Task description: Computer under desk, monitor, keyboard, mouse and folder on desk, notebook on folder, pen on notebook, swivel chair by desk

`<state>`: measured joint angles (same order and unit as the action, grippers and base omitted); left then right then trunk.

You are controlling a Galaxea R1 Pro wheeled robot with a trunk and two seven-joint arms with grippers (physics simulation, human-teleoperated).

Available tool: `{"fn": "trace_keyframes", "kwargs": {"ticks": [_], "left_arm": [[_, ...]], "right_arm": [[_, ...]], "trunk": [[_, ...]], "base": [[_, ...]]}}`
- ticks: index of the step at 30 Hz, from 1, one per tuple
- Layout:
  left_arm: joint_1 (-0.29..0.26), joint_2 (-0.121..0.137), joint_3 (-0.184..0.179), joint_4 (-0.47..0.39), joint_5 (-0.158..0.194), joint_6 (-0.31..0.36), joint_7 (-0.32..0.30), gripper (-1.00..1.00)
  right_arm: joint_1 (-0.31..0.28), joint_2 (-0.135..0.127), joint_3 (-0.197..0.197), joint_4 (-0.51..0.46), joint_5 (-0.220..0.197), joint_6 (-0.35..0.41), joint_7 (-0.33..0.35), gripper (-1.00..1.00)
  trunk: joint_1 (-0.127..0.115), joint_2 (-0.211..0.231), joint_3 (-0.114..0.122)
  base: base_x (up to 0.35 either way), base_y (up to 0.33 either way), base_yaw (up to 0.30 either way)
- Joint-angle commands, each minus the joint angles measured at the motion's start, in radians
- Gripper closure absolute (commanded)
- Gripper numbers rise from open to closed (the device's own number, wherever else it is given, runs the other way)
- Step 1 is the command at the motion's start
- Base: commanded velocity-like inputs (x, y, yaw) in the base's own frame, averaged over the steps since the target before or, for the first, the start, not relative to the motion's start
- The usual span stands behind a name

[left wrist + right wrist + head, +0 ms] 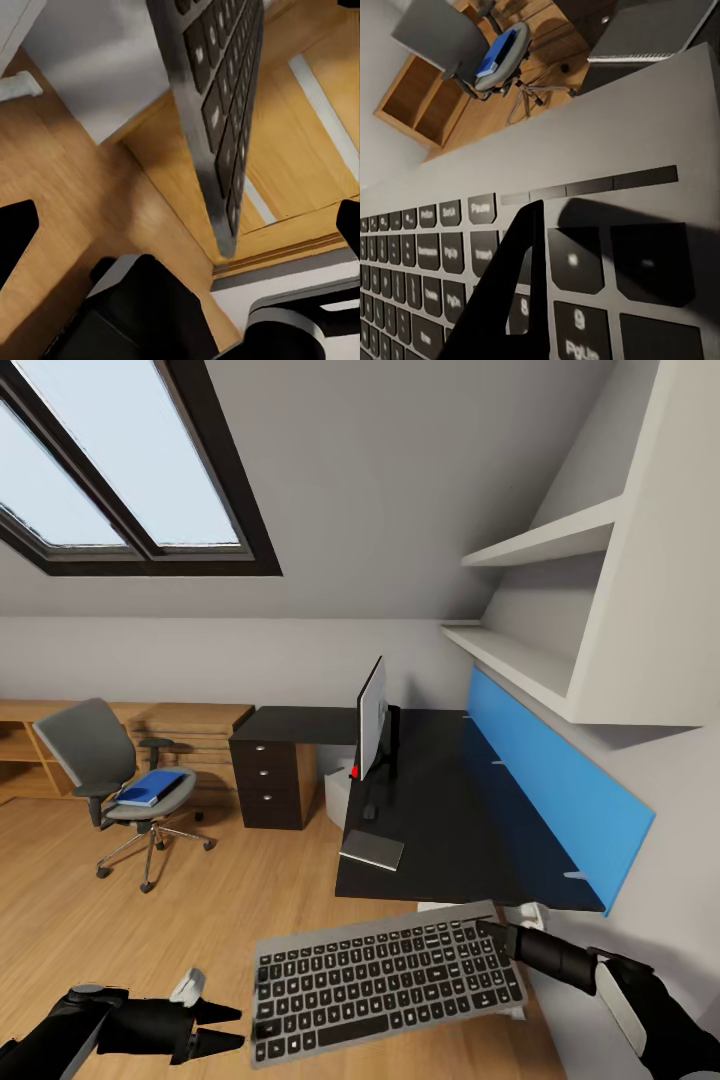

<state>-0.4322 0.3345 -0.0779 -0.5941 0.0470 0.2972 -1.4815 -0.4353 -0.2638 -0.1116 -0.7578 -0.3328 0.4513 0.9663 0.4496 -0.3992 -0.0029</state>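
Observation:
My right gripper (494,932) is shut on the right edge of the grey keyboard (385,980), holding it in the air in front of the black desk (450,840); one finger (510,292) lies over its keys (427,255). By the keyboard's left edge my left gripper (236,1027) stands open and holds nothing, with the keyboard (225,142) edge-on ahead of it. On the desk are the monitor (372,720), the mouse (369,811), a grey notebook (372,849) and a small red object (355,770). The blue folder (152,787) lies on the swivel chair (100,760).
A white computer case (335,792) stands under the desk beside a dark drawer unit (268,780). A blue panel (550,790) and white shelves (540,660) back the desk. A low wooden unit (180,730) runs along the far wall behind the chair.

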Motion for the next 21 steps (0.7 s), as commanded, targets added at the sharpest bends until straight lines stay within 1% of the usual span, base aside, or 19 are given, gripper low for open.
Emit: {"fn": "trace_keyframes", "kwargs": {"ticks": [1, 2, 6, 7, 9, 11, 15, 17, 21], "left_arm": [[0.000, 0.001, -0.003, 0.006, 0.005, 0.010, 0.008, -1.00], [0.000, 0.001, -0.001, 0.012, 0.005, 0.010, 0.017, -1.00], [0.000, 0.002, 0.012, 0.030, 0.005, 0.010, 0.084, -1.00], [0.000, 0.002, 0.024, 0.033, 0.005, 0.010, 0.122, -1.00], [0.000, 0.002, 0.038, 0.036, 0.005, 0.010, 0.159, -1.00], [0.000, 0.001, 0.059, 0.045, 0.005, 0.011, 0.226, -1.00], [0.000, 0.000, 0.070, 0.075, 0.005, 0.010, 0.289, -1.00], [0.000, 0.000, 0.072, 0.087, 0.005, 0.010, 0.308, -1.00], [0.000, -0.001, 0.075, 0.126, 0.005, 0.009, 0.364, -1.00]], "right_arm": [[0.000, 0.000, -0.004, 0.001, -0.008, 0.010, 0.004, 1.00], [0.000, 0.000, -0.009, 0.001, -0.008, 0.010, 0.004, 1.00], [0.000, 0.000, -0.034, 0.001, -0.008, 0.010, 0.003, 1.00], [0.000, 0.000, -0.044, 0.001, -0.008, 0.010, 0.002, 1.00], [0.000, 0.000, -0.055, 0.001, -0.008, 0.010, 0.002, 1.00], [0.000, 0.001, -0.082, 0.002, -0.008, 0.012, -0.001, 1.00], [0.000, 0.002, -0.117, 0.002, -0.008, 0.015, -0.012, 1.00], [0.000, 0.002, -0.125, 0.002, -0.008, 0.016, -0.019, 1.00], [0.000, 0.005, -0.138, 0.002, -0.009, 0.015, -0.058, 1.00]], "trunk": [[0.000, -0.001, 0.000], [0.000, -0.001, 0.000], [0.000, -0.001, 0.000], [0.000, -0.001, 0.000], [0.000, -0.001, 0.000], [0.000, -0.001, 0.000], [0.000, -0.001, 0.000], [0.000, -0.001, 0.000], [0.000, -0.001, 0.000]], "base": [[0.000, 0.000, 0.000], [0.000, 0.000, 0.000], [0.000, 0.000, 0.000], [0.000, 0.000, 0.000], [0.000, 0.000, 0.000], [0.000, 0.000, 0.000], [0.000, 0.000, 0.000], [0.000, 0.000, 0.000], [0.000, 0.000, 0.000]]}}
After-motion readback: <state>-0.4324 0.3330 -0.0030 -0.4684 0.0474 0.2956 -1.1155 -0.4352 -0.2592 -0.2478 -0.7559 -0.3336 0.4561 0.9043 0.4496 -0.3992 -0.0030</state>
